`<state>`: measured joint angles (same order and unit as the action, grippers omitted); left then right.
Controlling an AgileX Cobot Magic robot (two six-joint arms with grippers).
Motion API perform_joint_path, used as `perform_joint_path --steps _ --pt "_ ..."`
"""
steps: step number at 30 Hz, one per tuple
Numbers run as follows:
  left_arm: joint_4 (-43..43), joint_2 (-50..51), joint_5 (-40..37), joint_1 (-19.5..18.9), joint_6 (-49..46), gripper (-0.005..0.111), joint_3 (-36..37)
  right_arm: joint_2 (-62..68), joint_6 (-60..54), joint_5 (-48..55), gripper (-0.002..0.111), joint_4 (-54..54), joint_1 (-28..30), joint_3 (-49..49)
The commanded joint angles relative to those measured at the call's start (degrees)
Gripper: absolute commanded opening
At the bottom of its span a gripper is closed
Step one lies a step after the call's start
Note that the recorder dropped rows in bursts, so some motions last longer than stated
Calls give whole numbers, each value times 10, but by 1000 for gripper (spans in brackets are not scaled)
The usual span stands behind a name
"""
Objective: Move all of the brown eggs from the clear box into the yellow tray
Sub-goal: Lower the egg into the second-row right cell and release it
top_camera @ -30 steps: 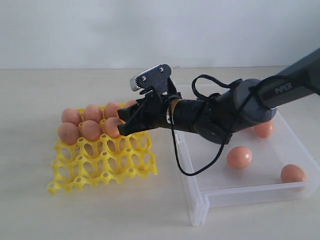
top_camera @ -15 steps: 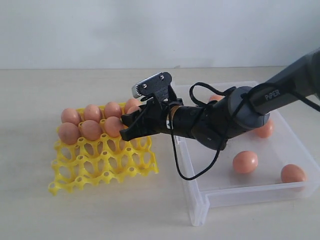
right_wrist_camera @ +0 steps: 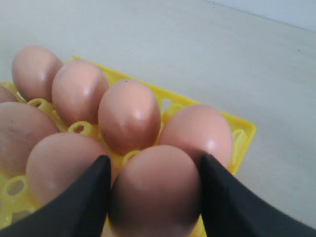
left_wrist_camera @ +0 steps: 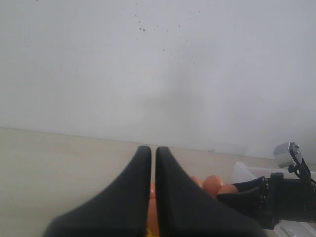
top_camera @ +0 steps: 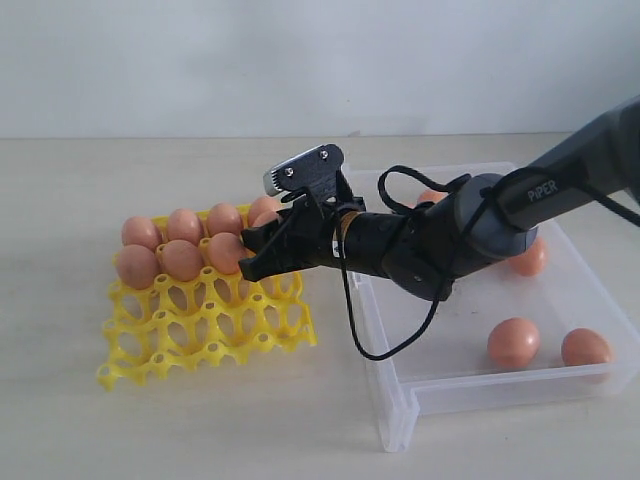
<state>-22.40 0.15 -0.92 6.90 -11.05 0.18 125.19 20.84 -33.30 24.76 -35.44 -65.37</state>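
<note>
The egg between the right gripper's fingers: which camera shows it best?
The right wrist view: the egg fills the foreground, a black finger against each side, above the yellow tray. In the exterior view the right gripper hides nearly all of it. The left wrist view shows only small distant eggs.

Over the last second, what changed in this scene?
One loose egg rolled across the clear box toward its near right corner, closer to another egg. The right hand dipped slightly over the yellow tray with its gripped egg. The seated eggs stayed put.
</note>
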Motion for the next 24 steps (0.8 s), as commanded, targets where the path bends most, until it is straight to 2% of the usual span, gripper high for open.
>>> perform_joint_path --steps 1,17,22,24 --pt "-5 -2 9 3 4 4 -2 3 -2 8 50 -4 0 0" --pt "-5 -2 9 3 4 4 -2 -64 -2 22 50 -9 0 0" --pt "-5 -2 9 3 4 4 -2 -105 -20 83 50 -16 0 0" --pt "-5 -2 9 3 4 4 -2 -121 -30 129 46 -16 0 0"
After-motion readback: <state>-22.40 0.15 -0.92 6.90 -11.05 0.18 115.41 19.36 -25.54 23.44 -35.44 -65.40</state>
